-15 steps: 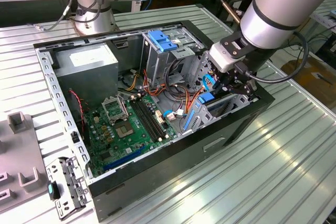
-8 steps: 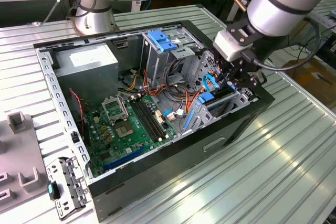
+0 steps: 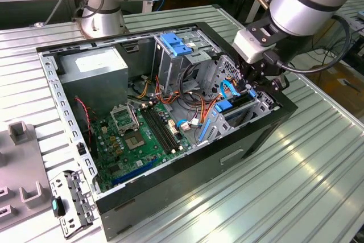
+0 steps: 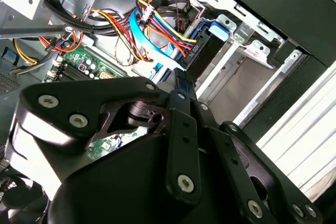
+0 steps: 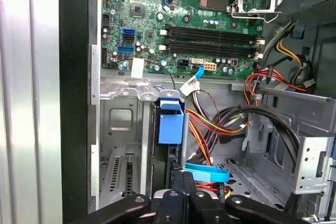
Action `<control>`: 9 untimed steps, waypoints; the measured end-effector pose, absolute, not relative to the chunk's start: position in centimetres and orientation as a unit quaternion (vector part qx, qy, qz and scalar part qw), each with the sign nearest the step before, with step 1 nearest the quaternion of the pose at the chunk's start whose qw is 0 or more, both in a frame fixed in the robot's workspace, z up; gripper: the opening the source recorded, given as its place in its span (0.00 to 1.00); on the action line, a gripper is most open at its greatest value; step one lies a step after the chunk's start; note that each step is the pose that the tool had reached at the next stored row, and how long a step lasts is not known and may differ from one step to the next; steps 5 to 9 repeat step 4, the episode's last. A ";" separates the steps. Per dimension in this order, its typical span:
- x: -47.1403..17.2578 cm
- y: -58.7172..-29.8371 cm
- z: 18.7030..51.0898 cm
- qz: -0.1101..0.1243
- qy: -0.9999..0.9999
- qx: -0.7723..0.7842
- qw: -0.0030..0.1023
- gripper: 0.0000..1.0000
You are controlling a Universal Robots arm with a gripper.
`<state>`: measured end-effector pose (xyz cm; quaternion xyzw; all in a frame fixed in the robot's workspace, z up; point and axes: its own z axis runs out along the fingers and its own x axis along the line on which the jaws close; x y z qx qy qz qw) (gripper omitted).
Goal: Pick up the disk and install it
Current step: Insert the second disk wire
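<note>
The disk (image 3: 226, 108) stands on edge in the drive bay at the open computer case's front corner, on the exterior view's right. Its bright blue carrier frame (image 5: 170, 121) shows in both wrist views, with the dark drive body (image 4: 202, 51) behind it. My gripper (image 3: 250, 86) reaches down into the case right above the disk's rear end. The black fingers (image 5: 177, 184) lie close together beside a light-blue flat cable (image 5: 207, 171), and I see nothing between them. In the second wrist view my gripper (image 4: 181, 78) ends just short of the disk's blue frame (image 4: 218, 30).
The case's black wall (image 3: 250, 135) runs close beside the bay. Bundles of red, yellow and black wires (image 5: 220, 119) crowd the space next to the disk. The green motherboard (image 3: 142, 135), a grey power supply box (image 3: 94, 66) and a tall silver cage with a blue latch (image 3: 173, 46) fill the case.
</note>
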<state>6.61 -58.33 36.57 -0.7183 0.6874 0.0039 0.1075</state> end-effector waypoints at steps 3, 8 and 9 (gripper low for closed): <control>6.6 -58.3 36.6 0.004 0.687 -0.718 0.107 0.11; 6.6 -58.3 36.6 0.004 0.687 -0.718 0.107 0.11; 6.6 -58.3 36.6 0.004 0.687 -0.718 0.107 0.11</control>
